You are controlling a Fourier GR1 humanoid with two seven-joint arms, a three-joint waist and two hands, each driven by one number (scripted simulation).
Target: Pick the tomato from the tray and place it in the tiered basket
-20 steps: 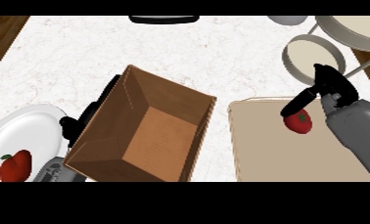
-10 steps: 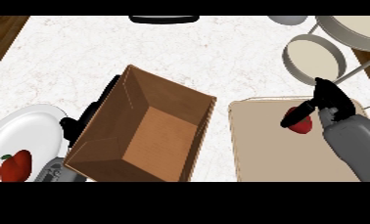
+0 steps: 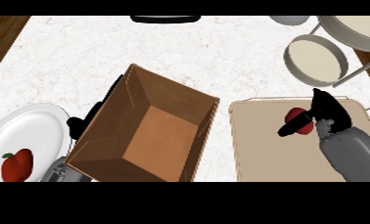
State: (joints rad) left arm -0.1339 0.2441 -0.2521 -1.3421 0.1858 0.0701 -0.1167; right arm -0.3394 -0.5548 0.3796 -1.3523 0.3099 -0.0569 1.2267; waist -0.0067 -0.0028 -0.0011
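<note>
The right hand [image 3: 322,115] is at the grasping step: its fingers and thumb are still open over the tomato [image 3: 296,118], which sits low over the tray [image 3: 264,145] under the palm. The grey forearm rises from the lower right edge. Next, by judgement, comes a lift and a carry up to the tiered basket [image 3: 315,61], just beyond the fingertips. The left hand [image 3: 75,123] is barely seen past the brown box [image 3: 145,127], fingers indistinct.

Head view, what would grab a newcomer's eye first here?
Probably the big open brown cardboard box at the counter's centre. Next, the right hand still open above the red tomato over the beige tray at right, with the round tiered basket just beyond. At lower left, a white plate holds a red pepper.
</note>
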